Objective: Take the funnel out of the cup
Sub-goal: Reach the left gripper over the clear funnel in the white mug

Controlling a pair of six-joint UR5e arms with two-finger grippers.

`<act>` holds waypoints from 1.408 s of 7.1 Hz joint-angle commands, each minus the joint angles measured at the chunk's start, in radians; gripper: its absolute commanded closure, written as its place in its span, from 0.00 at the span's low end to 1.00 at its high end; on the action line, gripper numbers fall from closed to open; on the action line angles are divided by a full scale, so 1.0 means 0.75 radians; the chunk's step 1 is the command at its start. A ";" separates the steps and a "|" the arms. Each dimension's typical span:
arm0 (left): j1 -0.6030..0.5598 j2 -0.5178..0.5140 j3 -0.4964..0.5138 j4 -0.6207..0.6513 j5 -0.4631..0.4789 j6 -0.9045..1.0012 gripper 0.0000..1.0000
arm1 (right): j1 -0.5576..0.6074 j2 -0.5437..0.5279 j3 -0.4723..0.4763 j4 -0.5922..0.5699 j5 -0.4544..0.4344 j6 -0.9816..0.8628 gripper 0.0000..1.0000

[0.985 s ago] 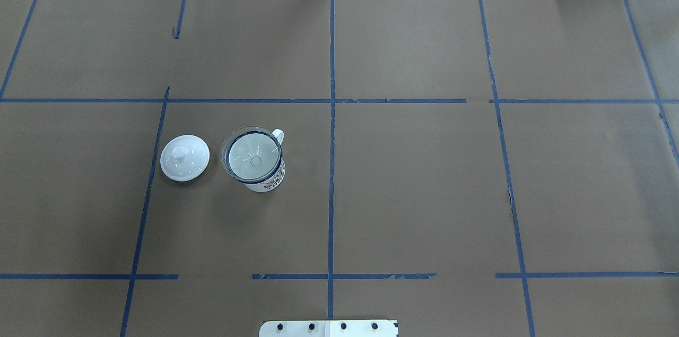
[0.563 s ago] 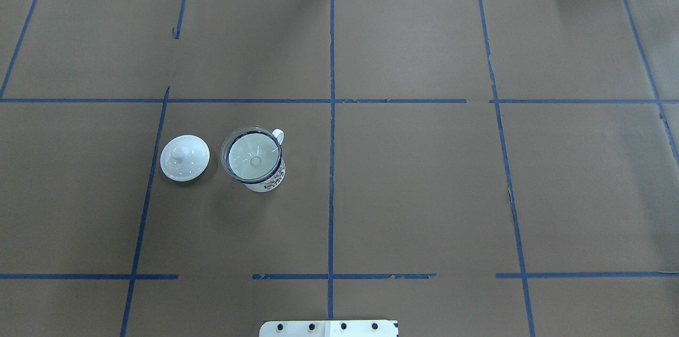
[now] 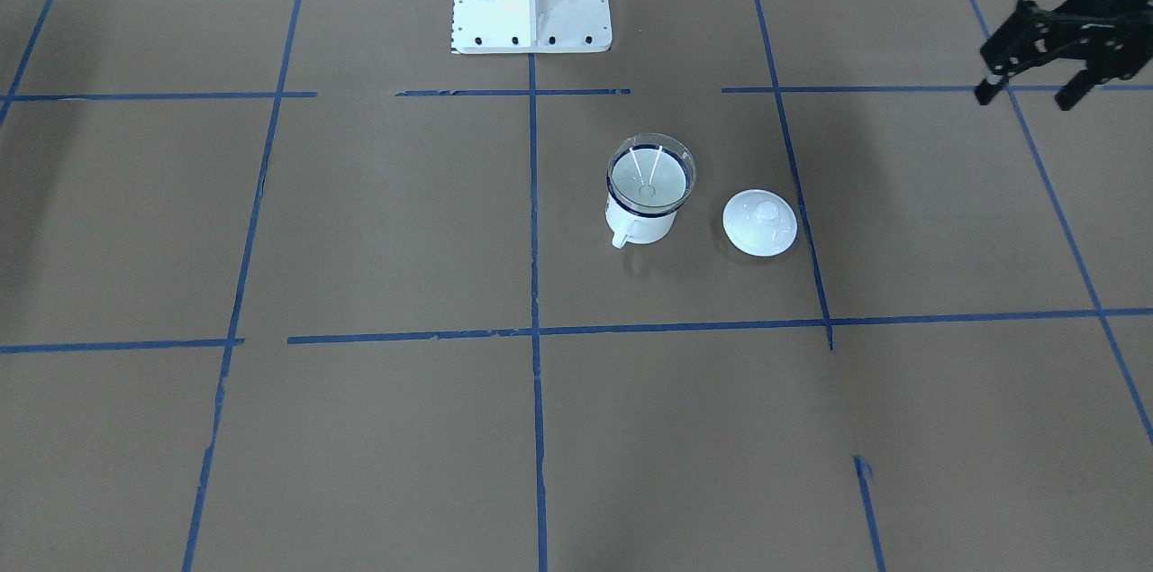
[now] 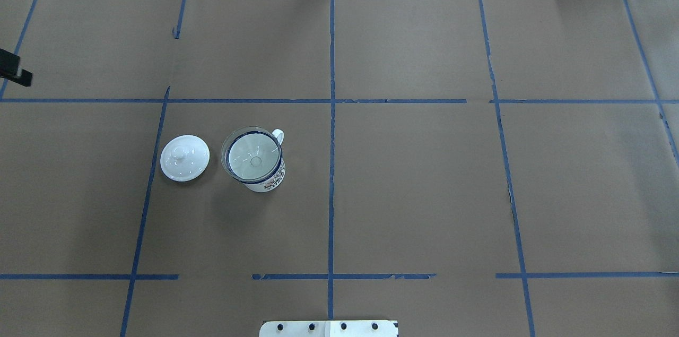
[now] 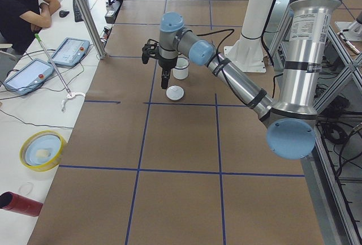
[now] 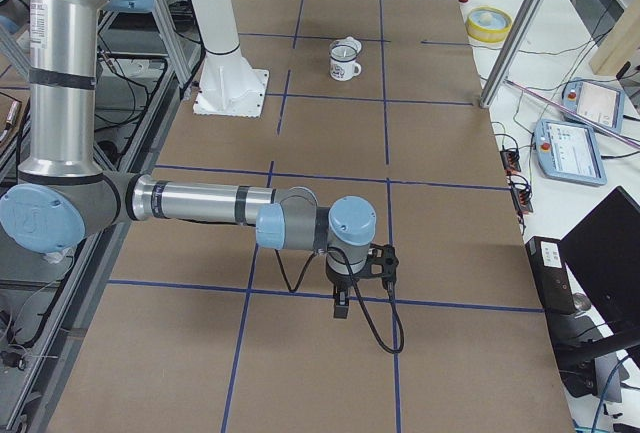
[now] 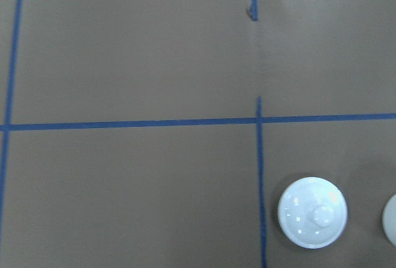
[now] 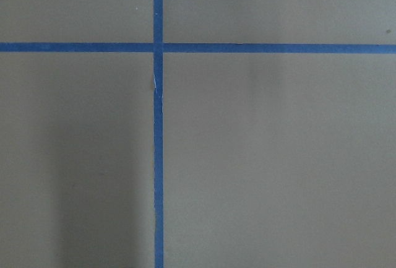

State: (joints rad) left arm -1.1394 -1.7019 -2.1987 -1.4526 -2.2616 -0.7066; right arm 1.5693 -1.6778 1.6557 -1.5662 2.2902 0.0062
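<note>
- Brown paper-covered table [image 4: 424, 193] with a blue tape grid; everything below placed relative to the cup.
- Left arm [image 5: 226, 75]: reaching out on the lid side of the cup. Judged the nearer arm by a wide margin.
- Right arm [image 6: 200, 201]: low over the table, well apart from the cup, on the side opposite the lid. Wrist view gives only tape and paper.
- Left gripper [image 3: 1027, 96]: fingers spread, nothing between them, raised above the table, well apart from the cup and out past the lid. Barely a sliver at the frame edge in the overhead view. Can't settle from these views whether also offset toward or away from the base.
- Right gripper [image 6: 340, 308]: fingers spread.
- Cup [image 3: 641, 221]: upright, handle turned away from the robot base and away from the lid.
- Funnel [image 3: 650, 176]: seated in the cup mouth, bowl rim just above the cup's blue rim, long axis vertical. Judged to need an approach from above the cup and a straight pull up.
- Lid [image 3: 759, 222]: just beside the cup, not touching, between cup and left gripper.
- Hidden or unclear: spout down inside the cup, out of sight; clear wall hard to separate from the cup rim; only an edge of the cup in the left wrist view.
</note>
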 commanded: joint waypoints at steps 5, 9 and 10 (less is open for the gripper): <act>0.618 -0.455 0.251 0.041 0.377 -0.503 0.00 | 0.000 -0.001 0.001 0.000 0.000 0.000 0.00; 0.711 -0.494 0.391 -0.025 0.416 -0.524 0.02 | 0.000 -0.001 0.001 0.000 0.000 0.000 0.00; 0.711 -0.494 0.393 -0.027 0.414 -0.524 0.16 | 0.000 -0.001 0.001 0.000 0.000 0.000 0.00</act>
State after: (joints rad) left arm -0.6154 -2.0716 -1.9093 -1.4694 -1.9552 -1.0990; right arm 1.5693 -1.6778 1.6567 -1.5662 2.2902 0.0061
